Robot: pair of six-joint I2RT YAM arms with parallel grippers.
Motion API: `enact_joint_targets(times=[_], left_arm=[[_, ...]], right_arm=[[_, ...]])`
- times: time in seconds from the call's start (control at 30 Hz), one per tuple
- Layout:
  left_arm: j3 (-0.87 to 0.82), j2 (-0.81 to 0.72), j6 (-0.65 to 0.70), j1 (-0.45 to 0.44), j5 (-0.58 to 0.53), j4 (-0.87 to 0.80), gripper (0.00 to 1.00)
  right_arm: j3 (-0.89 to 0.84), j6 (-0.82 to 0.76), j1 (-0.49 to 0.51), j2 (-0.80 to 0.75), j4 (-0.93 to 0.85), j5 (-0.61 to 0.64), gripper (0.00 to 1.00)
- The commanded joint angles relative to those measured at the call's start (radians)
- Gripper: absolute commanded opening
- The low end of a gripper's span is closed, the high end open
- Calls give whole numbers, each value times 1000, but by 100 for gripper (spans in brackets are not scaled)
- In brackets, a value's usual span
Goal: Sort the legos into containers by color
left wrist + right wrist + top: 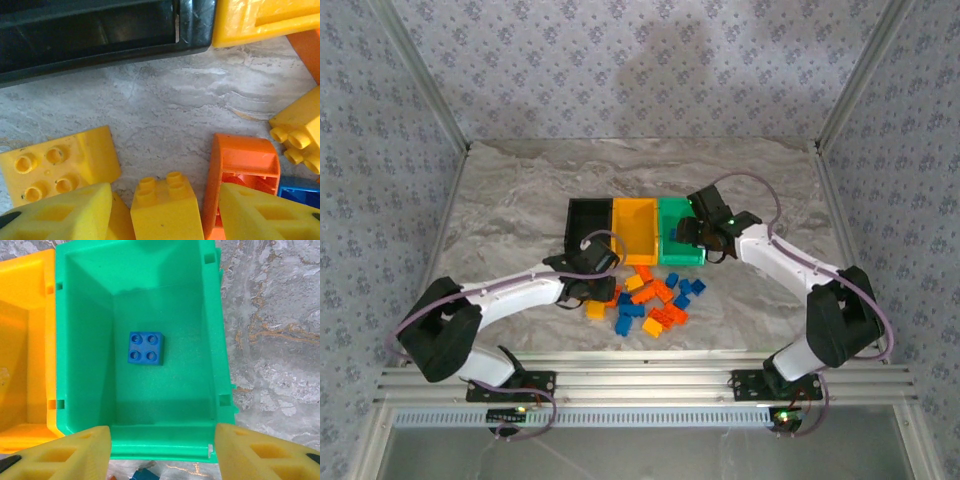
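One blue brick (145, 348) lies in the green bin (85, 340); the right gripper (161, 430) hovers above, jaws apart and empty. The left gripper (165, 190) straddles a yellow brick (162, 210), grip unclear. Most legos (650, 300) lie unsorted on the table (520, 200), near the bins (635, 225).

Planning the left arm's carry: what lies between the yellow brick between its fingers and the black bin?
Bare marble tabletop separates the yellow brick from the black bin, seen in the left wrist view.

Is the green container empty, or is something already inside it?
Not empty: one blue lego lies studs-up on the green container floor.
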Motion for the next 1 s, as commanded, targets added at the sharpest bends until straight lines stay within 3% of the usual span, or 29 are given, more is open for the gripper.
enact_joint_targets(times=[0.0, 0.27, 0.63, 0.97], left_arm=[[-12, -2, -10, -7, -14, -25, 58], [-43, 3, -35, -8, 9, -47, 52], [-24, 27, -20, -16, 42, -44, 51], [8, 2, -27, -32, 34, -69, 36]], right_arm=[[-11, 28, -9, -30, 2, -1, 58], [-8, 31, -16, -32, 6, -2, 58], [-15, 39, -18, -37, 6, 0, 57], [-18, 47, -25, -55, -9, 1, 56]])
